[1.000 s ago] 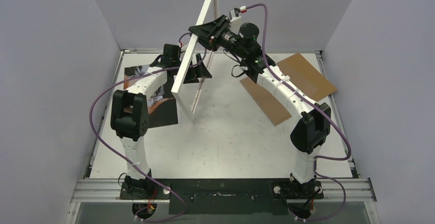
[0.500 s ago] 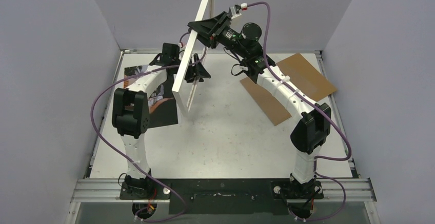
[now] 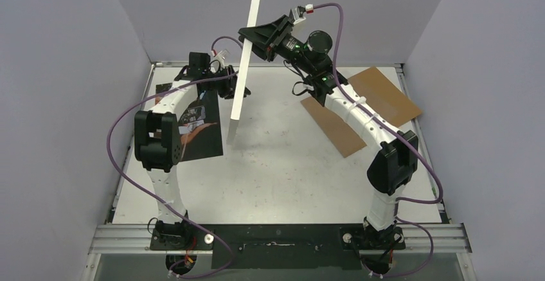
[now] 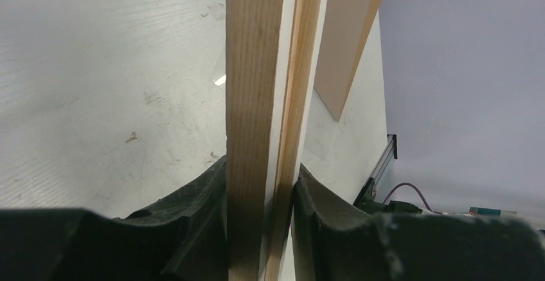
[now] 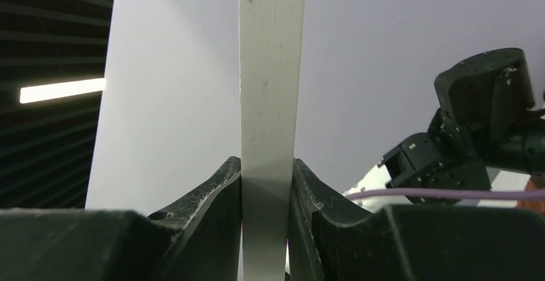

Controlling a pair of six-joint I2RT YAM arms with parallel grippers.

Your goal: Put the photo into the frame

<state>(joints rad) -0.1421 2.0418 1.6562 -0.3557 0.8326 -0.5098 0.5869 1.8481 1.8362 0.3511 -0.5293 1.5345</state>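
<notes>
Photo (image 3: 204,133): thin paper print lying flat at left, picture side up – well apart from the frame.
Left gripper (image 4: 260,191): fingers pinch the lower rail, bare light wood.
Frame (image 3: 240,101): upright, edge-on; thin rails, white face.
Right gripper (image 5: 267,172): fingers pinch the upper rail.
Risk: both holds are narrow – uneven arm motion could twist the rails or let them slip.
Backing board (image 3: 379,98): flat brown fibreboard, far right.

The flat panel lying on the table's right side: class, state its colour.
Plain brown; the panel shows best in the top external view.
</notes>
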